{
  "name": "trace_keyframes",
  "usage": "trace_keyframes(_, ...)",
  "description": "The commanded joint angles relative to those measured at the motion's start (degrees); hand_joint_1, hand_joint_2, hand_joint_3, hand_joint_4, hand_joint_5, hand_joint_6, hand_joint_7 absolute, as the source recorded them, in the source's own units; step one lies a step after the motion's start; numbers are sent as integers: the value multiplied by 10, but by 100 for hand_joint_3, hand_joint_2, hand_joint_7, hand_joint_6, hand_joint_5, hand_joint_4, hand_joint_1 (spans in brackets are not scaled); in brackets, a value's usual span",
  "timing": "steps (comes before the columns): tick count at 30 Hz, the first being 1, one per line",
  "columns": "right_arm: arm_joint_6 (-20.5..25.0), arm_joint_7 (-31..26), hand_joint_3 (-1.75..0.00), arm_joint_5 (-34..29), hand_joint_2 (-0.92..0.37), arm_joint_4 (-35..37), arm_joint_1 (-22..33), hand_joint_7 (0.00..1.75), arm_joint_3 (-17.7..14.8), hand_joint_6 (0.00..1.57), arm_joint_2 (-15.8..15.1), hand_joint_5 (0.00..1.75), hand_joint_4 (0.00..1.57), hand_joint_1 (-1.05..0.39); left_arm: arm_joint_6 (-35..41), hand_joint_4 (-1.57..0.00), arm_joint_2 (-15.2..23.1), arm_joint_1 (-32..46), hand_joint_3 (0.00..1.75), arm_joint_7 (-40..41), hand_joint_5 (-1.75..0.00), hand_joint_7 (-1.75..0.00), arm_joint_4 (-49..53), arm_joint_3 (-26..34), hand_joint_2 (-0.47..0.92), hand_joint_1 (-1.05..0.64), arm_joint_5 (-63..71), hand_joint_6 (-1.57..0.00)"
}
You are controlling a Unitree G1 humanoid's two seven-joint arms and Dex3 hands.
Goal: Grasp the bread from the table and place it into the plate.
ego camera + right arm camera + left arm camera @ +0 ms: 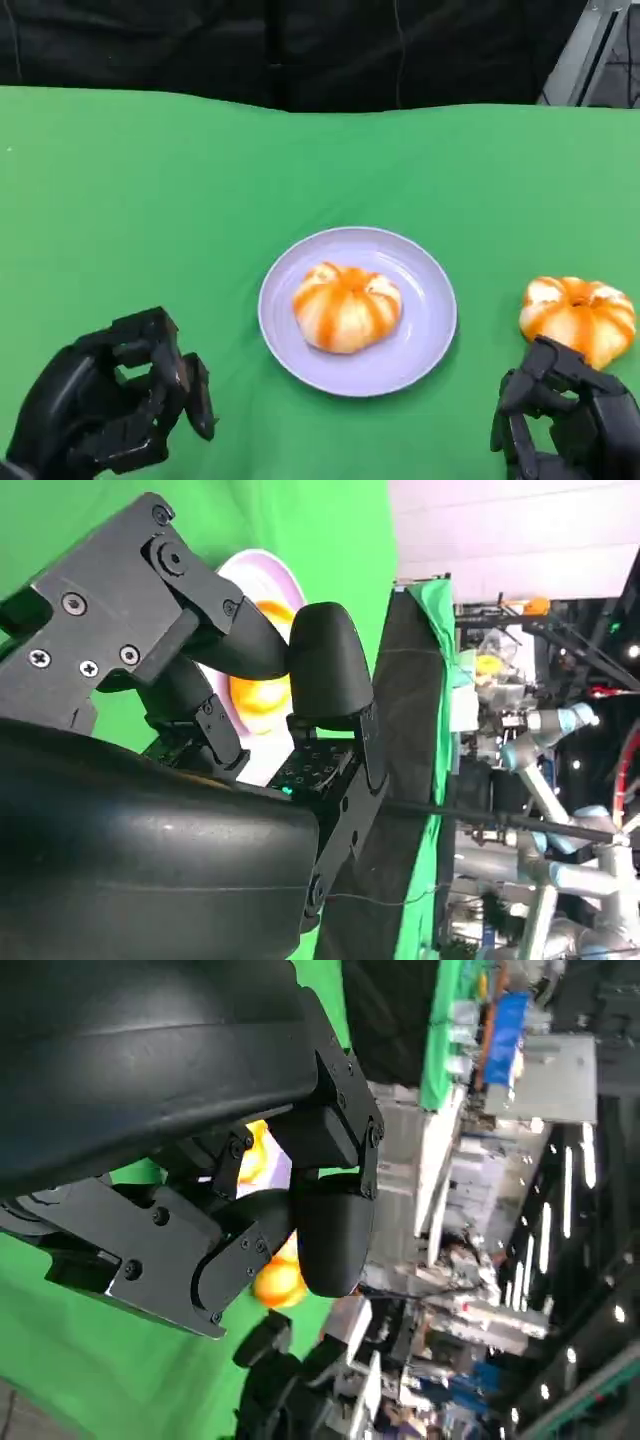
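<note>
Bread (pixel 578 316) on the surface lies just beyond the right robot hand (pixel 565 420), fingers closed together; the plate (pixel 425 345) lies leftward.

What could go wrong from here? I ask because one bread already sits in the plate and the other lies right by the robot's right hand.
1. The bread on the table lies close to the table's right edge; a clumsy touch by the right hand might push it off.
2. The bread in the plate fills the middle of the plate, so the second may roll off the rim or knock the first.
</note>
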Motion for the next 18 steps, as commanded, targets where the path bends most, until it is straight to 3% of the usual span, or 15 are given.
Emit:
trace_keyframes(1,4,-2,-140,5,-41,-5,4,154,-3,82,-4,175,90,-13,17,-84,2,-2,111,-10,-170,-152,-12,11,60,-16,-11,-84)
trace_keyframes(18,1,-2,-137,4,-45,-2,5,155,-3,80,-4,175,87,-12,27,-83,-8,20,103,-28,-173,-149,1,33,64,-15,-16,-84)
